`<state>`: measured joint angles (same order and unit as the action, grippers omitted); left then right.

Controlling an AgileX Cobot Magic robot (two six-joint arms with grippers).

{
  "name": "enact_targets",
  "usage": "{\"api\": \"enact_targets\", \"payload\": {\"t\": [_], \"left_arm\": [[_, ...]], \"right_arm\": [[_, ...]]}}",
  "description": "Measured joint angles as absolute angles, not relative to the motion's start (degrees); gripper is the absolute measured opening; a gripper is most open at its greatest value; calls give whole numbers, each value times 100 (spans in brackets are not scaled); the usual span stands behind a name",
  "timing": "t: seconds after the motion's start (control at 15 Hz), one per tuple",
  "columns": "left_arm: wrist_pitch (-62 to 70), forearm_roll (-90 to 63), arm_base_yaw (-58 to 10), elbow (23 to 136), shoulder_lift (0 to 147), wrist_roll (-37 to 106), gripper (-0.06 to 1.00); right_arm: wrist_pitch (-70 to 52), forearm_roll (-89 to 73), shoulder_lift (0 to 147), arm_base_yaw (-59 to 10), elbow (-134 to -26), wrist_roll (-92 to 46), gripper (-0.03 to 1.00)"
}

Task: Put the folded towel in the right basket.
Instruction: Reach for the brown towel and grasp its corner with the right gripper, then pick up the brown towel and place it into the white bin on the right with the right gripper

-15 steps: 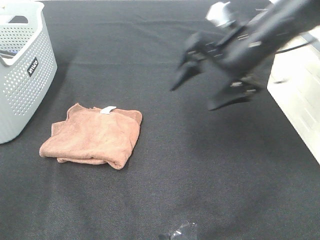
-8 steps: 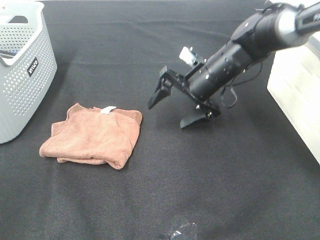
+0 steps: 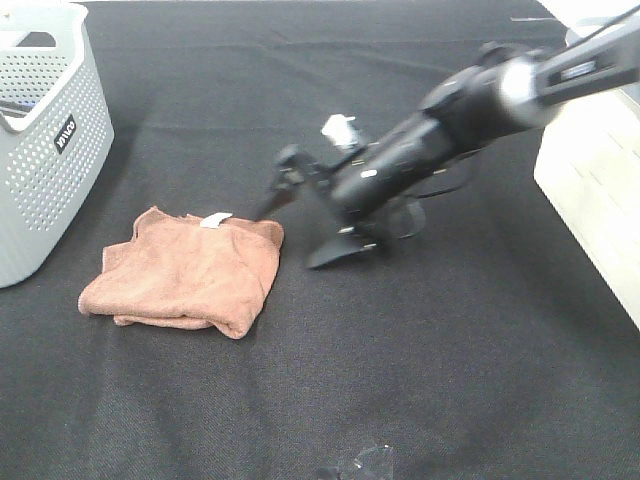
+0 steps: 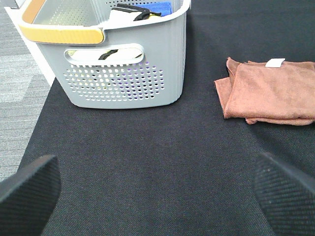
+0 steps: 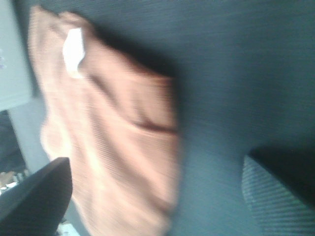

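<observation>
A folded salmon-pink towel (image 3: 185, 270) with a white tag lies flat on the black table, left of centre. My right gripper (image 3: 302, 225) is open and low over the table, just right of the towel's right edge; one finger (image 3: 277, 192) is near the towel's far right corner. In the blurred right wrist view the towel (image 5: 108, 137) lies ahead of the open, empty gripper (image 5: 157, 196). My left gripper (image 4: 157, 196) is open and empty, well back from the towel (image 4: 270, 91). A pale container (image 3: 590, 190), partly cut off, stands at the right edge.
A grey perforated basket (image 3: 45, 140) with an orange-trimmed handle (image 4: 61, 32) and some items inside stands at the far left, close to the towel. A small dark shiny object (image 3: 365, 463) sits at the table's front edge.
My right arm has swung down and to the left, from high at the back right to just beside the towel's right edge, jaws still open. The towel has not moved.
</observation>
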<state>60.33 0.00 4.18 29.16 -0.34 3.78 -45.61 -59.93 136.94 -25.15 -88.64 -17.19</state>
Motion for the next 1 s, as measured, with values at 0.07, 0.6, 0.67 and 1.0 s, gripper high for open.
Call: {"api": "enact_targets", "payload": {"t": [0.07,0.6,0.67,1.0], "left_arm": [[6033,0,418,2916,-34,378,99],[6033,29,418,2916,-34,378,99],[6033,29,418,2916,-34,378,99],[6033,34,418,2916,-34,378,99]], "right_arm": [[-4400,-6171,13768,-2825,-8961,-1719,91],[-3971,-6005,14484,-4194,-10308,-1753,46],[-3976,-5964,14524,-4194,-10308,-1753,25],[-4607,-5838,14605,-4137,-10600,-1816,23]]}}
